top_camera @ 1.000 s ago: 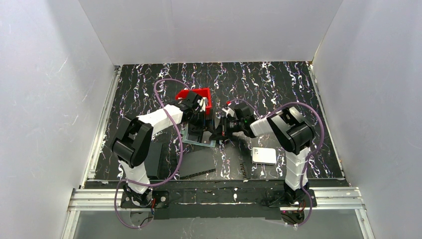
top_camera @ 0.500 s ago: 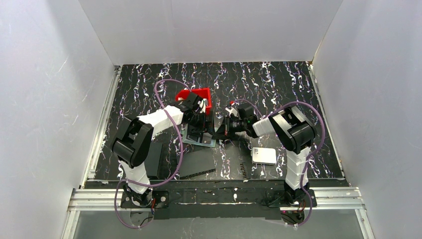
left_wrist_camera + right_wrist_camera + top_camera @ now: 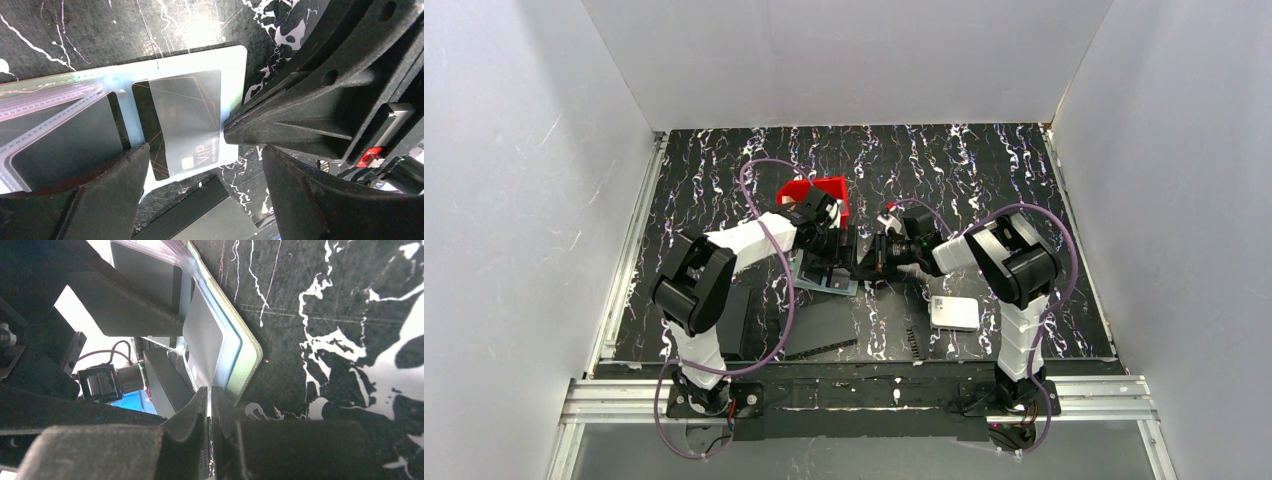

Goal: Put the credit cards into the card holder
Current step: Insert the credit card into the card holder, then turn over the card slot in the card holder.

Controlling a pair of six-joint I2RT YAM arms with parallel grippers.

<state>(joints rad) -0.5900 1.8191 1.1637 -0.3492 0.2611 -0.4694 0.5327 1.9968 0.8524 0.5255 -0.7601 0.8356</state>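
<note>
Holder (image 3: 822, 281) open on desk (image 3: 944, 170), near red bin (image 3: 826, 188). Left pincer (image 3: 205, 165) spread wide just above holder, gripping nothing. Right pincer (image 3: 209, 390) pinched shut at edge of holder, beside dark card (image 3: 185, 125), partly under translucent pocket (image 3: 228, 90).

The tabletop (image 3: 964, 170) is marbled black, streaked with white and faint purple veins. The bin (image 3: 829, 188) is coloured red, the box (image 3: 954, 313) white. The card holder (image 3: 190, 57) is seen as grey-green with pale, translucent pockets. The card (image 3: 182, 120) is dark, crossed by thin orange lines and marked with pale lettering. The fingers (image 3: 85, 200) are black and the cables (image 3: 776, 300) purple.
</note>
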